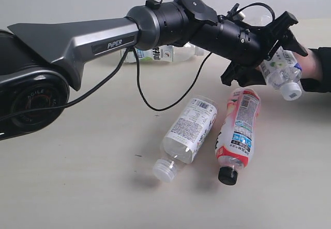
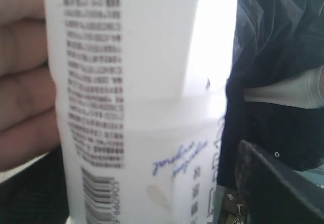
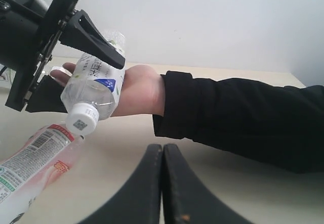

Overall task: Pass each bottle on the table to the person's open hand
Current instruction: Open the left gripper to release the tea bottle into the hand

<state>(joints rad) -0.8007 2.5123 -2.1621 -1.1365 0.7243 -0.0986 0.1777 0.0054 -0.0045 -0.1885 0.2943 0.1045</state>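
My left gripper reaches across to the far right and is shut on a blue-labelled, white-capped bottle, held cap-down on the person's open hand. In the right wrist view that bottle rests tilted on the palm between the left gripper's fingers. The left wrist view is filled by the bottle's white label, with the person's fingers against it. On the table lie a white-labelled bottle and the black-capped red-pink bottle. My right gripper is shut and empty.
A green-labelled bottle lies at the back, partly hidden behind the left arm. The arm's black cable hangs down to the tabletop. The person's black sleeve stretches across the table's right side.
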